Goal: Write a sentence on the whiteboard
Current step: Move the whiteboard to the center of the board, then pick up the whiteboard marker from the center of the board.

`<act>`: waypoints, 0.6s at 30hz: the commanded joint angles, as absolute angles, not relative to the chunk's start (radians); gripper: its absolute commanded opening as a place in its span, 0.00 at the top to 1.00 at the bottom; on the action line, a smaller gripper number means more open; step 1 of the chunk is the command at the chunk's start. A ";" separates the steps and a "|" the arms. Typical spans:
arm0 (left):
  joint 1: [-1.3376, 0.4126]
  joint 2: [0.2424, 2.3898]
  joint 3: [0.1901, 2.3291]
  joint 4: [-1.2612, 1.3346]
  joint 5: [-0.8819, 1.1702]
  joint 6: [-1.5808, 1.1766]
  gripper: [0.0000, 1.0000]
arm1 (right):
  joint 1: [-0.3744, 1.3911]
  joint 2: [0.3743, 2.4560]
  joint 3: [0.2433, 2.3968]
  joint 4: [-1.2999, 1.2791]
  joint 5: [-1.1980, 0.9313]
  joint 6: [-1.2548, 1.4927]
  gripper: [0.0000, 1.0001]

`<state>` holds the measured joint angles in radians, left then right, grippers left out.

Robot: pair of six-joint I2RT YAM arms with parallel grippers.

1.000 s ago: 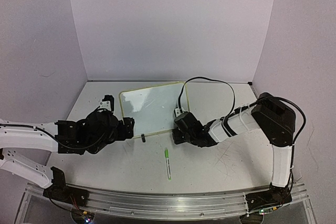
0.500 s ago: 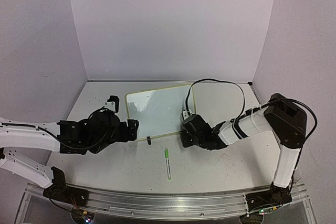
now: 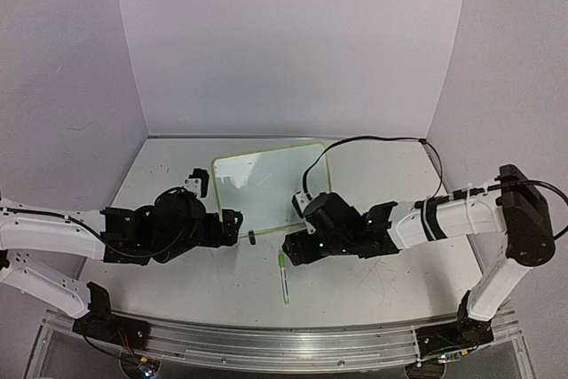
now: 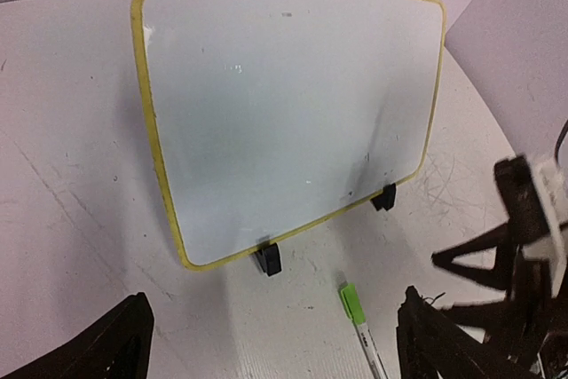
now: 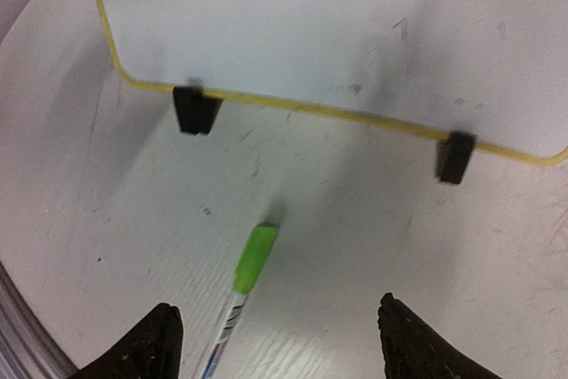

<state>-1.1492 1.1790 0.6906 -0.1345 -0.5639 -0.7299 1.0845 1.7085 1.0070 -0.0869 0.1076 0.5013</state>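
Note:
The whiteboard stands tilted on two small black feet at the table's middle, with a thin yellow frame and a plain white face. The sentence is out of view. A marker with a green cap lies on the table in front of the board. My left gripper is open at the board's near left corner, touching nothing. My right gripper hovers open above the marker's cap end. Its fingers are not yet around the marker.
The white table is scratched. Lilac walls enclose it at the back and both sides. The right arm's black cable arcs over the board's right edge. A metal rail runs along the near edge.
The whiteboard slid a little to the right. The right gripper then opened and swung left and nearer, from the board's right foot to above the marker. The left gripper crept right.

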 commanded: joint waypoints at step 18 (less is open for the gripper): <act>-1.142 1.015 0.682 -0.184 -0.695 -0.727 0.01 | 1.244 2.017 1.270 -0.398 0.180 0.643 0.64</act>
<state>-1.1491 1.0434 0.6785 -0.1657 -0.6645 -0.7330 1.2349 1.9996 1.2523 -0.3496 0.1164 0.6362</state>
